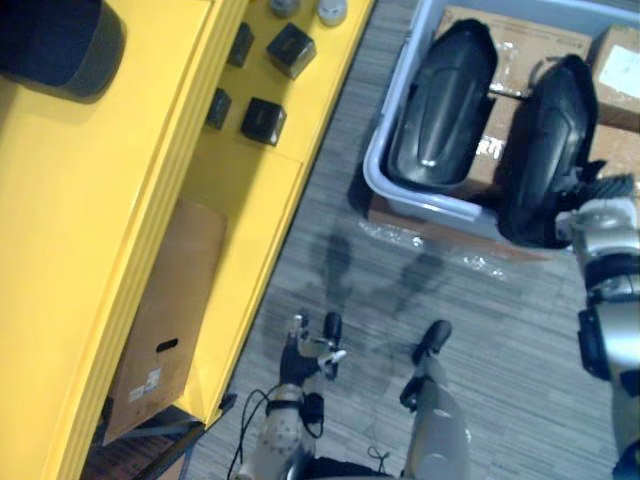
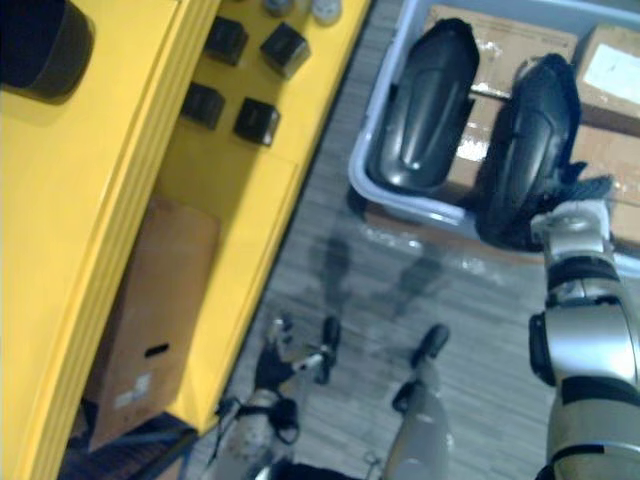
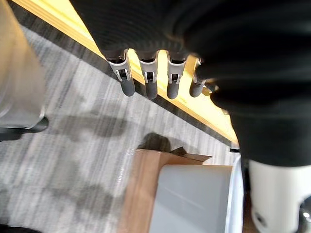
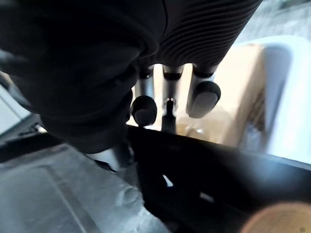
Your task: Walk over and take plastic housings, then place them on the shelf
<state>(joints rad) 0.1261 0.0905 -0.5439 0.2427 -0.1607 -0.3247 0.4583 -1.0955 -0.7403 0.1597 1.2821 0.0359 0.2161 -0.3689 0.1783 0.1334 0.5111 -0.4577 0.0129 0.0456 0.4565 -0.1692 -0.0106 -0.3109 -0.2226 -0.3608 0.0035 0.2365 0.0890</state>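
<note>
R hand (image 1: 598, 205) is at the near end of right housing (image 1: 545, 140), touching it; we can't tell if it's clamped. The housing's long axis runs away from us, near end over the rim of the grey bin (image 1: 420, 205). 2nd housing (image 1: 445, 100) lies just beside it to the left, same lie. L hand (image 3: 147, 80) hangs low, fingers straight and apart, holding nothing. Shelf (image 1: 120, 220) is well off to our left. Small black boxes (image 1: 262, 120) and a cardboard box (image 1: 165, 320) take up room there. We reckon the bin rim is the main snag on lift-out.
</note>
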